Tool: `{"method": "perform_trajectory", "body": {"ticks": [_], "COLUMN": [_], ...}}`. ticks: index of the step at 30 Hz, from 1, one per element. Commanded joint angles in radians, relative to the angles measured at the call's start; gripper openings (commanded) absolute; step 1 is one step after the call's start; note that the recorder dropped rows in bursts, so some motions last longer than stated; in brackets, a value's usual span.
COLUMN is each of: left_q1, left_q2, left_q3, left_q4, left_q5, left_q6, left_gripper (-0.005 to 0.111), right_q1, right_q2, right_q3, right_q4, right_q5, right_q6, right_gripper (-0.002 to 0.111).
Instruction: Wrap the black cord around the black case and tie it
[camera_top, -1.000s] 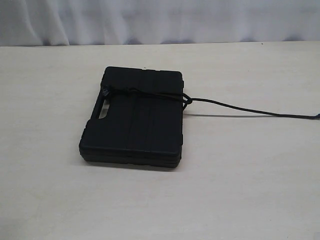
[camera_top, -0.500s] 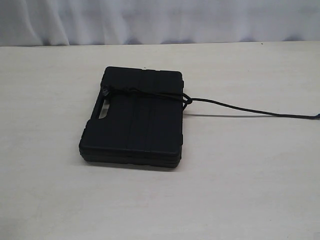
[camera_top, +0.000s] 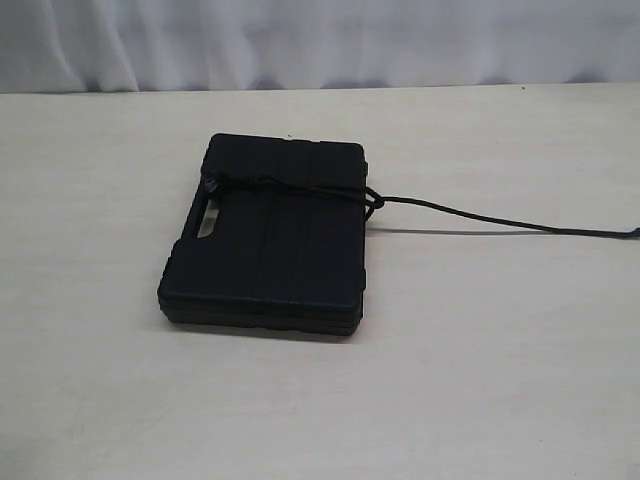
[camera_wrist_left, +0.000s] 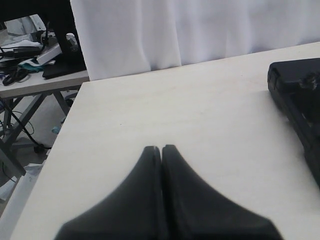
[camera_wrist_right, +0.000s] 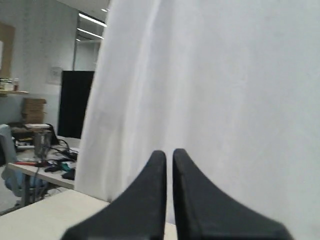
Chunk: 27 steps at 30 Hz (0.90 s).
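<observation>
The black case (camera_top: 265, 240) lies flat on the pale table (camera_top: 500, 360), ribs up, handle cut-out on its left side. The black cord (camera_top: 480, 218) crosses the lid near the far end, bunches in a knot (camera_top: 372, 198) at the case's right edge and trails right along the table to the frame edge. Neither gripper shows in the exterior view. My left gripper (camera_wrist_left: 161, 148) is shut on nothing, well above bare table, with a corner of the case (camera_wrist_left: 300, 95) off to one side. My right gripper (camera_wrist_right: 169, 152) is shut but for a hairline gap, empty, facing the curtain.
A white curtain (camera_top: 320, 40) hangs behind the table's far edge. The left wrist view shows the table's side edge and a cluttered desk (camera_wrist_left: 30, 50) beyond it. Another desk with equipment (camera_wrist_right: 40, 165) appears in the right wrist view.
</observation>
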Motion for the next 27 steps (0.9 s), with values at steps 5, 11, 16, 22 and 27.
{"method": "perform_trajectory", "body": {"ticks": [5,11,16,22,27], "left_q1": [0.004,0.004,0.004,0.004,0.004], "left_q2": [-0.002,-0.002,-0.002,-0.002,-0.002], "left_q3": [0.002,0.002,0.002,0.002,0.002], "left_q4": [0.0,0.0,0.0,0.0,0.0], "left_q5": [-0.001,-0.001,-0.001,-0.001,-0.001], "left_q6": [0.002,0.002,0.002,0.002,0.002], "left_gripper": [0.0,0.0,0.0,0.0,0.0], "right_q1": [-0.01,-0.006,-0.006,-0.008,-0.008], "right_q2": [-0.005,-0.005,-0.005,-0.005,-0.005], "right_q3": [0.177,0.375,0.388,0.462,0.465], "right_q4": [-0.28,-0.626,-0.686,-1.009,-1.042], "right_q5": [-0.285,-0.482,-0.482,-0.548,-0.56], "right_q6": [0.246,0.617,0.634,0.881,0.908], "right_gripper": [0.004,0.004,0.004,0.004,0.004]}}
